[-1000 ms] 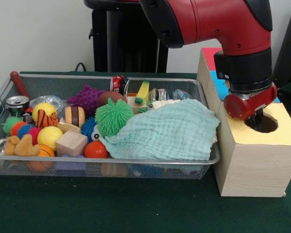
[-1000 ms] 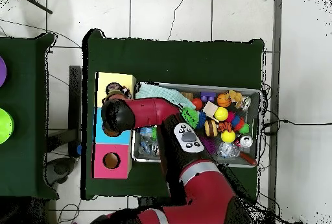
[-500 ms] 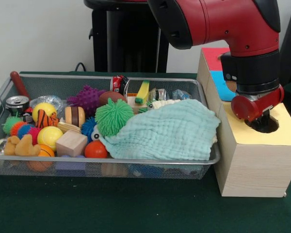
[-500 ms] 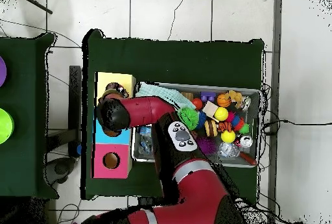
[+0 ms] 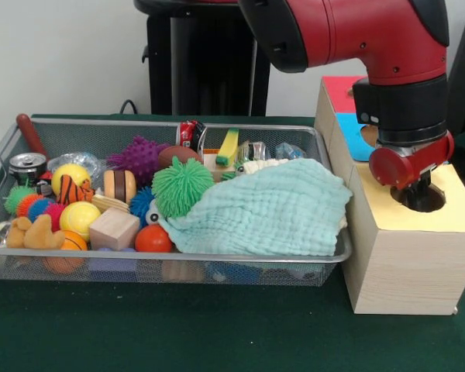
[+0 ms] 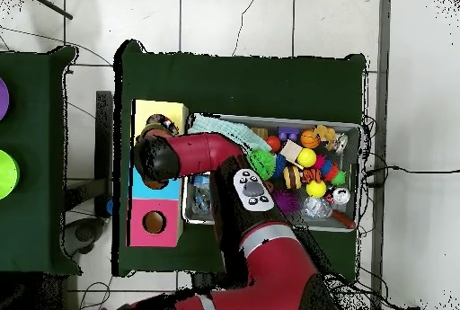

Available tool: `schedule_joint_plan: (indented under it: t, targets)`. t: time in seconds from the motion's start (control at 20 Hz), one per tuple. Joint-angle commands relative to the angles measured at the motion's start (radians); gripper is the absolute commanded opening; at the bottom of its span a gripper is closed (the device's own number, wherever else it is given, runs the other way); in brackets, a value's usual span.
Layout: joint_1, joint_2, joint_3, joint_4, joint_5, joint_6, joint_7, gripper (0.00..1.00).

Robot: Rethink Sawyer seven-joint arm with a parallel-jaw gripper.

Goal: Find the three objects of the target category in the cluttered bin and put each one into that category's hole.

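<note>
Three coloured sections top the wooden box (image 5: 407, 248), and my tool (image 5: 418, 188) hangs right at the round hole (image 5: 423, 197) in the yellow one, the section nearest the front-view camera. Its tips reach down into the dark of the opening, so I cannot tell whether it is spread or closed, nor whether anything rides in it. From above, my arm (image 6: 202, 152) crosses from the bin (image 6: 352, 173) to the box and covers part of the yellow top, which hides the tool there as well.

I judge this to be the drop-off step: the tool is placed over a category's hole, either letting something fall or just done with it. No piece shows at the hole's rim, so any target piece there is hidden, either in the tool or down in the box; I cannot say which. The rest of the search lies in the mesh bin on the bench, just beside the box. A pale green cloth (image 5: 267, 209) covers its box-side half; the other half holds a fuzzy green ball (image 5: 181, 186), a purple spiky ball (image 5: 140, 157), a wooden block (image 5: 114, 229), a yellow ball (image 5: 79, 218) and a small can (image 5: 27, 165).

Next I should lift straight up clear of the hole, swing over the bin, and probably shift the cloth, since it may hide what I need.
</note>
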Motion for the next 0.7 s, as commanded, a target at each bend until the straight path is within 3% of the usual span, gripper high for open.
schedule_joint_plan:
  t: [0.05,0.7]
  targets:
    - [-0.032,-0.077,-0.007,0.135,-0.02,0.145,0.102,0.0]
    - [0.025,-0.135,-0.101,0.125,-0.032,0.109,0.149,0.0]
